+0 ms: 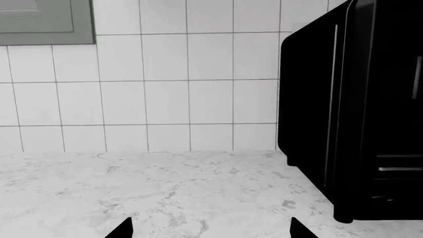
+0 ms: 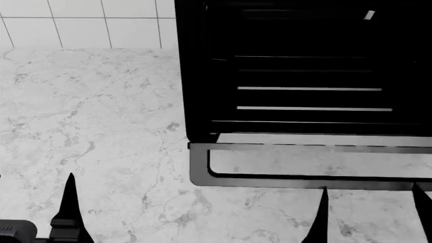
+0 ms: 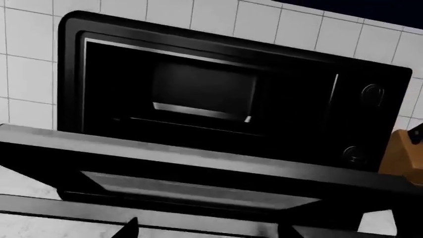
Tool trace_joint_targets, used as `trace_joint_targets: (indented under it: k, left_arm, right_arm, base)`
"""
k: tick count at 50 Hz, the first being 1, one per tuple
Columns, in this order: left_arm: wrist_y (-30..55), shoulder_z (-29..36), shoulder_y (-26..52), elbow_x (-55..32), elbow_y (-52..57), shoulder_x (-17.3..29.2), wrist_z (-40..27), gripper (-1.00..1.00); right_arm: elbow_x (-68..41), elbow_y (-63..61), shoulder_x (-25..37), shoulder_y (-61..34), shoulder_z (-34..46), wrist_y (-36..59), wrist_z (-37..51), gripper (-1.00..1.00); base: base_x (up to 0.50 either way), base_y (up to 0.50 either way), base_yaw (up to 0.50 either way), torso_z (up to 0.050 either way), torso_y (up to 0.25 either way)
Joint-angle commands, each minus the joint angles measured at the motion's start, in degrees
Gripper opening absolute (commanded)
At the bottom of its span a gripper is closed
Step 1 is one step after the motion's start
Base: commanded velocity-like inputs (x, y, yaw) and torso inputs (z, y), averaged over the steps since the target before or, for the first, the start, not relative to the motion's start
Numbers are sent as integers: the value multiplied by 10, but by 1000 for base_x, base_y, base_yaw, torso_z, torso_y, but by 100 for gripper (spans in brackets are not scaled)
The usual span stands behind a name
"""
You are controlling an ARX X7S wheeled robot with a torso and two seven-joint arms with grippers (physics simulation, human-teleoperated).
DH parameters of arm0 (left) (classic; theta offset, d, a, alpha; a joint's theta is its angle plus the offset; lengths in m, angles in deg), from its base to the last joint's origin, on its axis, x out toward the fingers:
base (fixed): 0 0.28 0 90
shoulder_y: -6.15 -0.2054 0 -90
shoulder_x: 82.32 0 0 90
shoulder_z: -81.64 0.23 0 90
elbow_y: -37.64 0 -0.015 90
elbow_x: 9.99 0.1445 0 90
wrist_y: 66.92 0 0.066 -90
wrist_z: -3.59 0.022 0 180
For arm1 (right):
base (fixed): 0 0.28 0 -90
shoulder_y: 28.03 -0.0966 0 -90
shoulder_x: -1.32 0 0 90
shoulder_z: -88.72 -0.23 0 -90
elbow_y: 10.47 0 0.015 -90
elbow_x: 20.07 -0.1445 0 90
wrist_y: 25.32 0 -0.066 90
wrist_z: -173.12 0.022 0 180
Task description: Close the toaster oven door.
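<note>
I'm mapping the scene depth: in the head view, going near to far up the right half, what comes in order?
Right hand's dark fingertips → open black glass-windowed oven door lying flat → silver wire racks inside the glossy black toaster oven.

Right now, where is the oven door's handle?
In the head view, the grey bar handle lies along the lowered glass door's front edge, just beyond the right fingers.

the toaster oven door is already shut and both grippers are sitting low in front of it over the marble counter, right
Not quite: the toaster oven door is open, folded down flat over the counter, as the head view shows; the racks inside the toaster oven are exposed. The left gripper and right gripper do sit low in front.
</note>
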Motion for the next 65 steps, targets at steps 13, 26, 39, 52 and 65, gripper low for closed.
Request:
trace_joint_targets:
  k: [13,26,39,52,65]
  left_arm:
    - [0,0,3,-6,2,4,-5,100]
    - [-3,-4,-1,-11,6,7,-8,100]
    - [-5,-4,-2,-15,6,9,-9,100]
    - [-7,-4,-4,-19,6,12,-11,100]
    - [-6,-2,-3,-23,7,14,-12,100]
  right_arm:
    - [-47,106,-6,-103,21,55,-13,100]
    - [-60,132,-14,-181,53,92,-20,100]
    - [-60,161,-34,-267,92,128,-34,100]
    - [-45,209,-57,-338,125,154,-54,100]
    - [-28,262,-78,-416,156,181,-75,100]
  base:
    - [1,-1,0,0,0]
    - [1,0,0,0,0]
    - [0,0,0,0,0]
    - [0,0,0,0,0]
    - [0,0,1,0,0]
